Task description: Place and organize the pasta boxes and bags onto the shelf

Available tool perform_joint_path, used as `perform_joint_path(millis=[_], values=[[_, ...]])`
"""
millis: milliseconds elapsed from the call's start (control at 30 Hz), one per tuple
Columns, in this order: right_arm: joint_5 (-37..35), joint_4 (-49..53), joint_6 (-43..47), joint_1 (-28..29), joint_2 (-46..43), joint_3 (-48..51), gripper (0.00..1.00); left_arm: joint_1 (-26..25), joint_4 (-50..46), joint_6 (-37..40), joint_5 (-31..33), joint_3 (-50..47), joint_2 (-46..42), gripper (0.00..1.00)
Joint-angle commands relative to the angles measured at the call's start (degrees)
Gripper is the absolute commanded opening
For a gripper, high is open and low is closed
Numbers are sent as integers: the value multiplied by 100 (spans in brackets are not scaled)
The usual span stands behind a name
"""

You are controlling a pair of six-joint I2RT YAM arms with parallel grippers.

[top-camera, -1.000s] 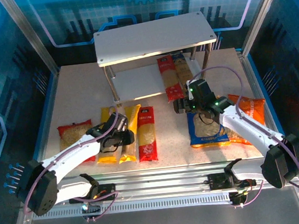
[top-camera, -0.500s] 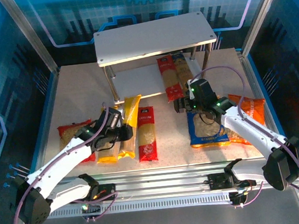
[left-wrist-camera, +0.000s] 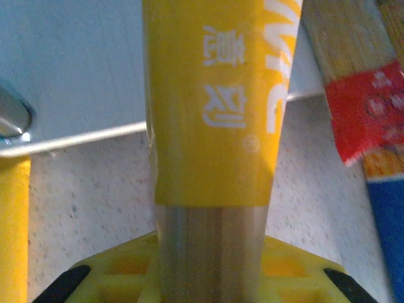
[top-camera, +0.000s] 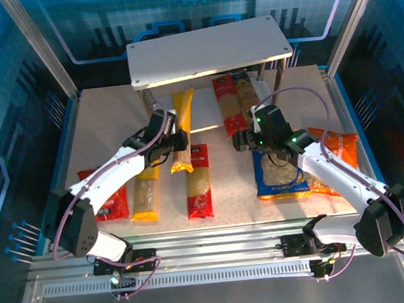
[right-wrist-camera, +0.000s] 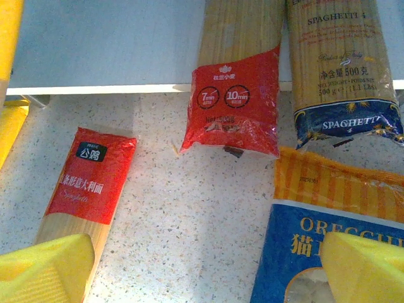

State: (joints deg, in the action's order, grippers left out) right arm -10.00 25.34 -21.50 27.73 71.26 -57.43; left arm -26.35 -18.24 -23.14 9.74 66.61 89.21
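A yellow spaghetti pack (top-camera: pixel 182 114) is held by the left gripper (top-camera: pixel 172 143), lifted off the table (top-camera: pixel 106 125) and tilted so that its far end is pointed at the lower board of the shelf (top-camera: pixel 207 51). In the left wrist view the pack is seen running lengthwise between the yellow fingers (left-wrist-camera: pixel 126 265), which are drawn in narrowly against its clear lower part. Its yellow end is seen over the edge of the lower board.

The right gripper (top-camera: pixel 244 142) is hung above the table just beside the blue bag (top-camera: pixel 279 176), with nothing held. Its fingers (right-wrist-camera: pixel 47 268) are spread wide, and bare table is seen between them.

A red spaghetti pack (right-wrist-camera: pixel 235 104) and a blue spaghetti pack (right-wrist-camera: pixel 344 76) are laid side by side on the lower board, with their near ends overhanging it. A second yellow pack (top-camera: pixel 144 196), a second red pack (top-camera: pixel 198 180) and the red bag (top-camera: pixel 114 204) are laid on the table at the left. The orange bag (top-camera: pixel 337 154) is laid just beside the blue bag at the right.
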Motion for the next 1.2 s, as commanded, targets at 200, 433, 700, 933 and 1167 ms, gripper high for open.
perform_joint_path(millis=[200, 433, 700, 933, 1167], values=[[151, -4, 141, 41, 185, -195, 93, 353, 908, 296, 700, 1144, 748, 0], [209, -23, 216, 38, 305, -270, 93, 402, 958, 280, 949, 1629, 1404, 0], [222, 31, 318, -28, 300, -301, 93, 395, 464, 236, 1268, 2045, 1830, 0], [340, -27, 324, -60, 395, -350, 93, 402, 479, 177, 1522, 1803, 1721, 0], [320, -31, 318, -58, 347, -280, 93, 402, 234, 216, 1750, 1896, 1831, 0]])
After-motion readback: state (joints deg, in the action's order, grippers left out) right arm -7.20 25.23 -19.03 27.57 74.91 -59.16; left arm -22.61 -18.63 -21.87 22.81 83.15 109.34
